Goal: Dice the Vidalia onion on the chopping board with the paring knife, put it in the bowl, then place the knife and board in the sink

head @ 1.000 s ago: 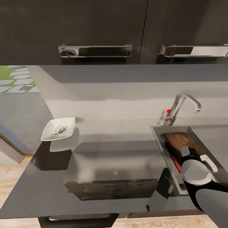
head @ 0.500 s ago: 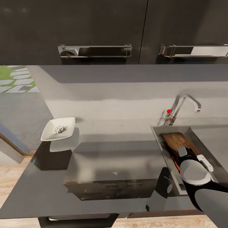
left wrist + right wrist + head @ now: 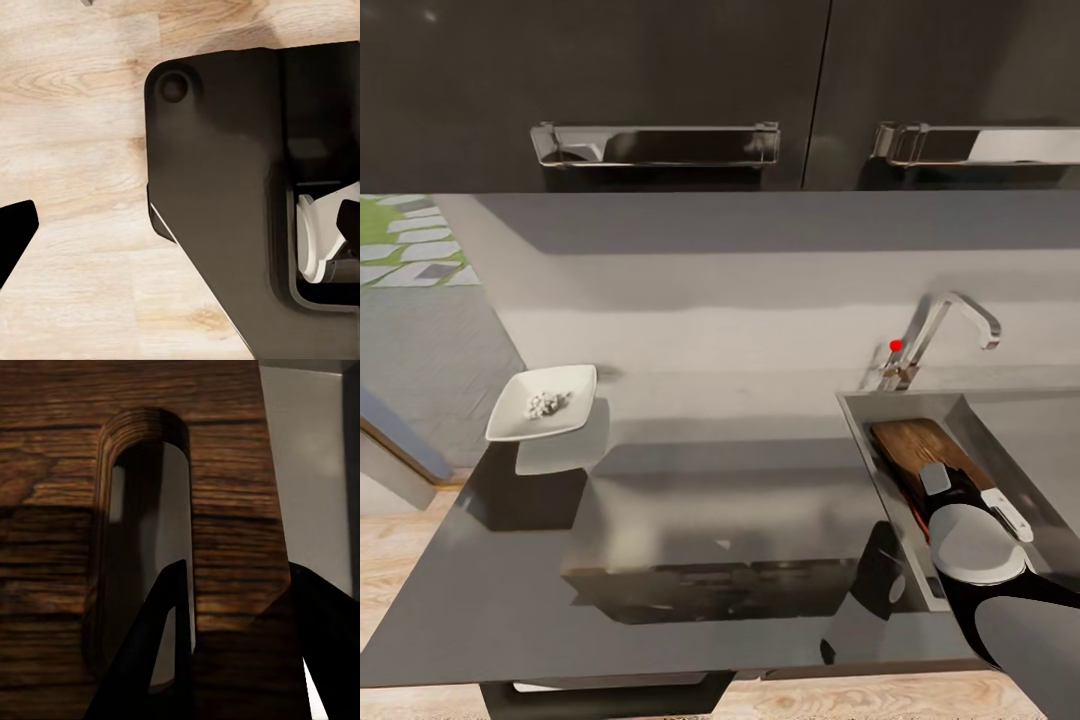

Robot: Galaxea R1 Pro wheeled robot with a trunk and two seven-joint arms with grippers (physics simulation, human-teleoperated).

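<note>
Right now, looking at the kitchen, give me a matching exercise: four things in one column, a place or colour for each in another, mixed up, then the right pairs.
Things:
1. board
2. bowl
3. diced onion
4. tap

Places or colours:
A. behind the sink, red dot on it
B. inside the bowl
C. in the sink
D. white, on the countertop

Pairs: 1-C, 2-D, 3-B, 4-A
</note>
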